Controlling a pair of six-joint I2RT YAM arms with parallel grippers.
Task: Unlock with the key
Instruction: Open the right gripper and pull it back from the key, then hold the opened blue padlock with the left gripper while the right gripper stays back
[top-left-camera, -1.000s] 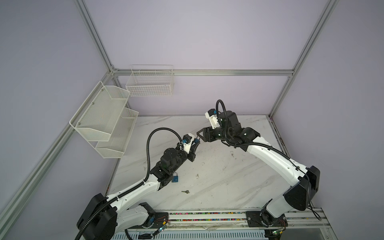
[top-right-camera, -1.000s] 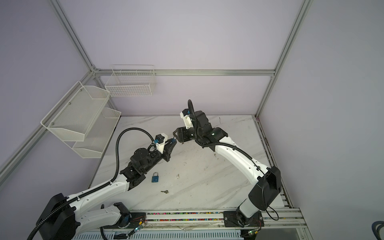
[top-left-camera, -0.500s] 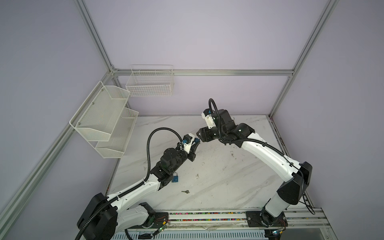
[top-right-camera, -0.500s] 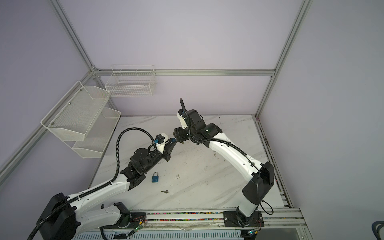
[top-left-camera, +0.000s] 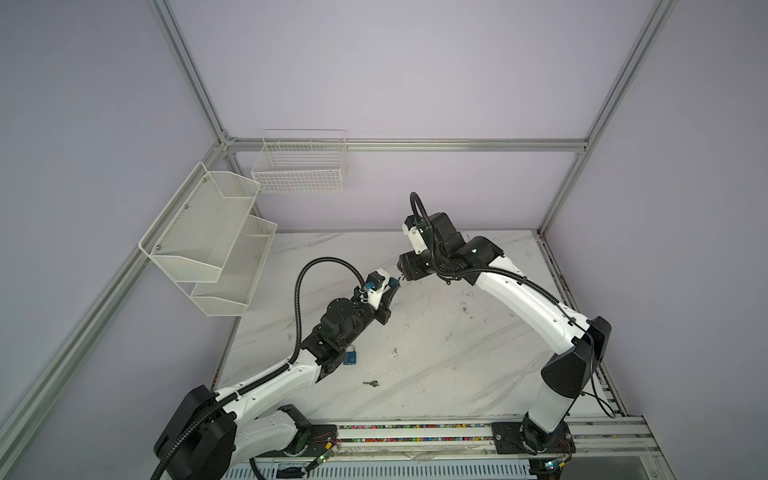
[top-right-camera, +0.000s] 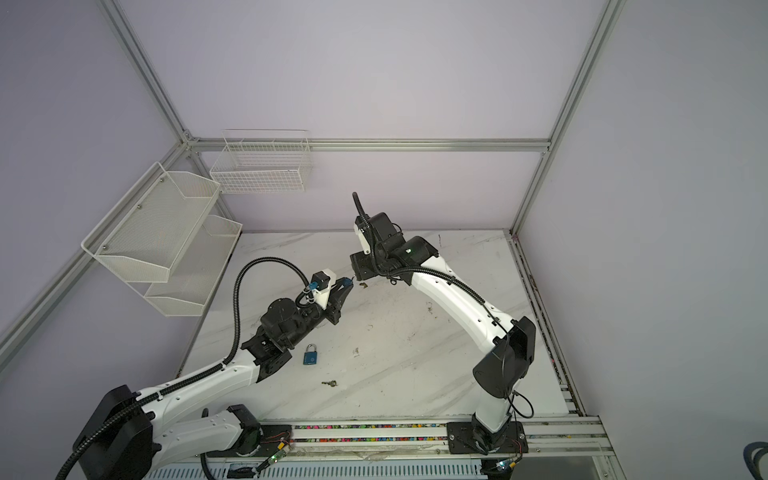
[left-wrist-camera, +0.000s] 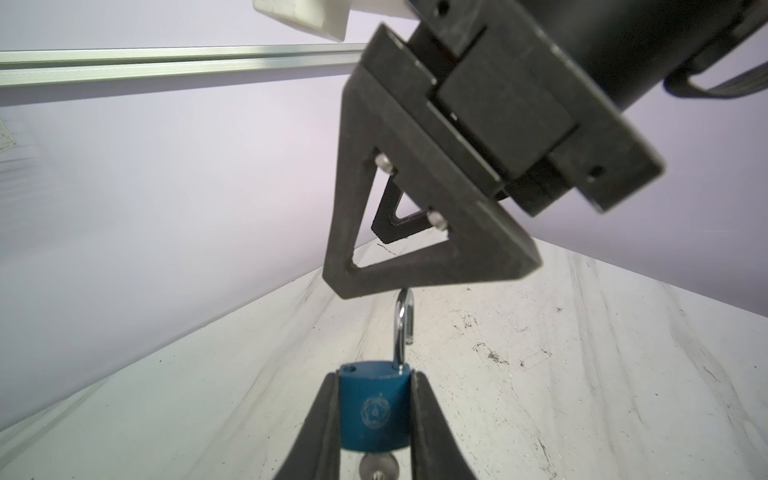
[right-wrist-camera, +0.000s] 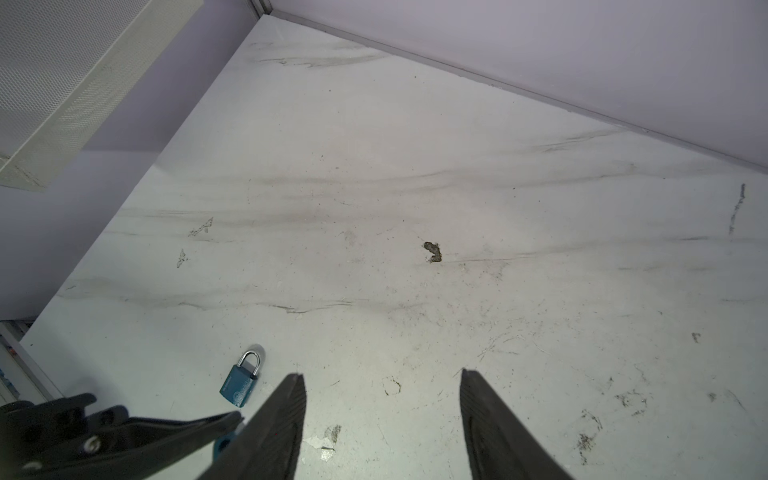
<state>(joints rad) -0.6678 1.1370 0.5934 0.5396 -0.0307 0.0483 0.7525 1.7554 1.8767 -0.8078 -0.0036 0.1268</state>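
L jaws were closed narrow on the body of a blue padlock (left-wrist-camera: 373, 411), held up off the tabletop (top-right-camera: 415, 353), approx. mid-scene toward the far side. Its shackle (left-wrist-camera: 402, 320) looked sprung: one leg seated, the short leg free, the other hole in the body empty. A silver key head (left-wrist-camera: 376, 471) showed under the body, cut off by the frame edge; prob. in the keyhole, not certain.

R jaws stood wide apart, empty, one tip right at the shackle's top; contact unclear.

A 2nd padlock (top-right-camera: 310, 354), shackle shut, lay on the near-left tabletop beside the L arm. A loose key (top-right-camera: 329, 383) lay just nearer; neither was gripped.

Judgement: the unlock of the held padlock appeared done or nearly so. Left, if anything: R jaws to pull the shackle clear as a check. Whether the 2nd padlock was part of the job: can't tell.
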